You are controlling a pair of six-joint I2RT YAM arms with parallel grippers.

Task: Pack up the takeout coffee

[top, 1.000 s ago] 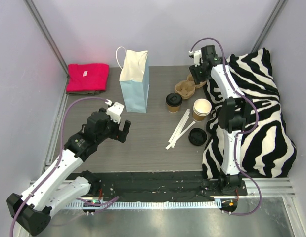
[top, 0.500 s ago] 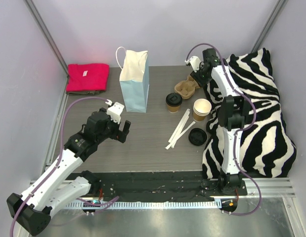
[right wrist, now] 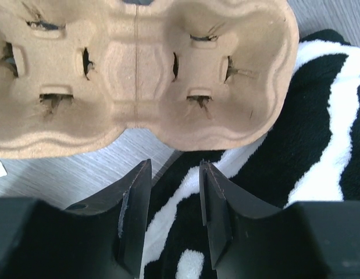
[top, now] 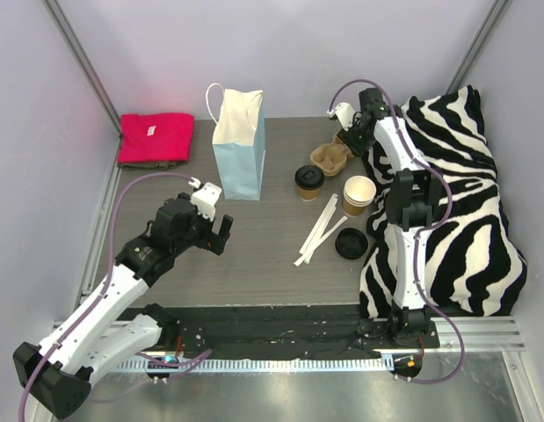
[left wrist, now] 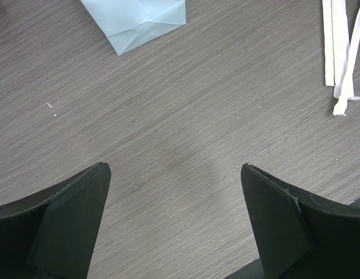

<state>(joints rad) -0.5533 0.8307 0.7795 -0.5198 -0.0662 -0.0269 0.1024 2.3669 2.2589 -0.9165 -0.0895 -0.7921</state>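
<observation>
The takeout coffee [top: 308, 182], a tan paper cup with a black lid, stands upright mid-table. A second tan cup [top: 359, 195] stands open beside it, and a loose black lid [top: 351, 243] lies nearer. The brown pulp carrier [top: 331, 156] lies at the back; it also shows in the right wrist view [right wrist: 139, 75]. My right gripper [top: 348, 136] [right wrist: 175, 165] hovers just beside the carrier's edge, jaws narrowly apart and empty. My left gripper [top: 217, 230] [left wrist: 174, 171] is wide open over bare table, empty.
A light blue paper bag [top: 238, 145] [left wrist: 139, 20] stands upright at the back left. A red cloth [top: 155, 138] lies at the far left. White sticks [top: 318, 230] [left wrist: 342, 52] lie mid-table. A zebra-striped cloth [top: 456, 202] [right wrist: 319, 116] covers the right side.
My right wrist has turned and moved down at the back, bringing its jaws to the carrier's edge. The left arm has not moved.
</observation>
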